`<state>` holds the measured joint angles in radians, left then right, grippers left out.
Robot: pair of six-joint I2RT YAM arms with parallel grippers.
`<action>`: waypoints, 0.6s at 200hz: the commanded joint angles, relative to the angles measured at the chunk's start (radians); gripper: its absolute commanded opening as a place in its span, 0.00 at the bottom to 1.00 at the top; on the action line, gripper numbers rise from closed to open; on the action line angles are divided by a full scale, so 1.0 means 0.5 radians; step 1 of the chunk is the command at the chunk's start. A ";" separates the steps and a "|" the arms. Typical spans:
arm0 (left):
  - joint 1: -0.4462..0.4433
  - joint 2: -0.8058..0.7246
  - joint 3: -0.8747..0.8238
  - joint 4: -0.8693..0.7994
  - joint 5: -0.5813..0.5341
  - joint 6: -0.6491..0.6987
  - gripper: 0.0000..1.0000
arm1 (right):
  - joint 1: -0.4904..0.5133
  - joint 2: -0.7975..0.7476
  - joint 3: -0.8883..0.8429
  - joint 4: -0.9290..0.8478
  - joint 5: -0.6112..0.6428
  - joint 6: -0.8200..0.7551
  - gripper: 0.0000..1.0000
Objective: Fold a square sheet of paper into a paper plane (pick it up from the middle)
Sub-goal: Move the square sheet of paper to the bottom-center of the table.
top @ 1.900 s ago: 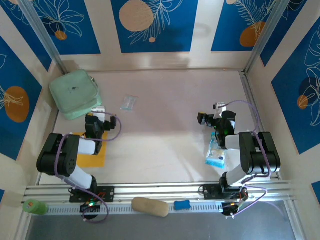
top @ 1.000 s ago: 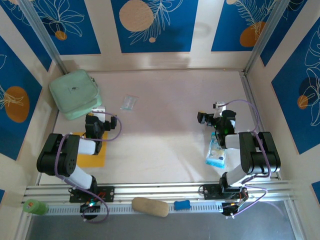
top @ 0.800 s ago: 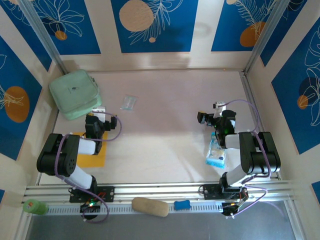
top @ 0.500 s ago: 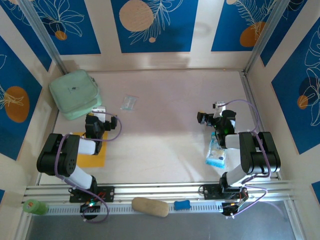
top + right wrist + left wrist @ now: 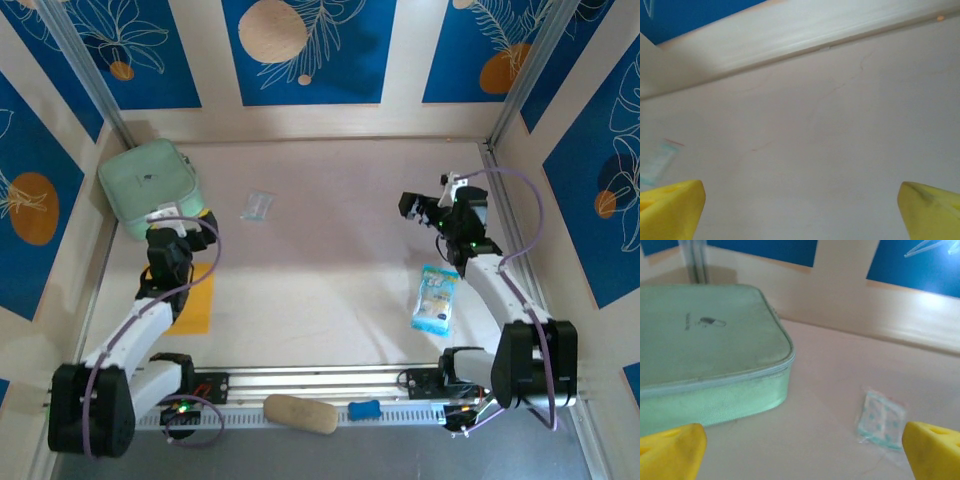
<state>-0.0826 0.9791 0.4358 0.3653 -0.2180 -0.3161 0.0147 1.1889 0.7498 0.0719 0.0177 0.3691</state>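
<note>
The square sheet of paper lies flat on the table at the near left, orange-yellow, its left part hidden under my left arm. My left gripper is beyond it, at the near edge of the mint-green pouch. In the left wrist view the left gripper stands open, with its yellow fingertips wide apart over bare table. My right gripper hovers at the right middle of the table. In the right wrist view the right gripper is open too, with nothing between its fingertips.
A small clear plastic wrapper lies mid-table, right of the pouch; the wrapper is ahead and right of the left fingers. A blue-and-white packet lies just left of the right arm. A tan oval lump rests on the front rail.
Both arms have unfolded from their tucked pose. The left gripper moved left and away toward the pouch, uncovering more of the paper. The right gripper moved away from the packet.
</note>
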 commanded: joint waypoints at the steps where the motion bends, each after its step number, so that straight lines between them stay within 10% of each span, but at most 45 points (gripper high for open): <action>1: 0.003 -0.122 0.052 -0.702 0.186 -0.514 1.00 | -0.045 -0.062 -0.041 -0.504 -0.507 0.467 0.99; 19: 0.004 -0.138 0.011 -0.933 0.271 -0.735 1.00 | -0.008 -0.115 -0.165 -0.348 -0.885 0.569 0.99; 120: 0.061 0.611 0.310 -1.373 0.285 -0.745 1.00 | 0.580 -0.282 -0.337 -0.460 -0.565 0.654 0.99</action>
<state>-0.0662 1.2198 0.5140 -0.2237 -0.1028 -0.6769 0.2913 1.0618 0.6052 -0.1375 -0.2852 0.6636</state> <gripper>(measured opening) 0.998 0.990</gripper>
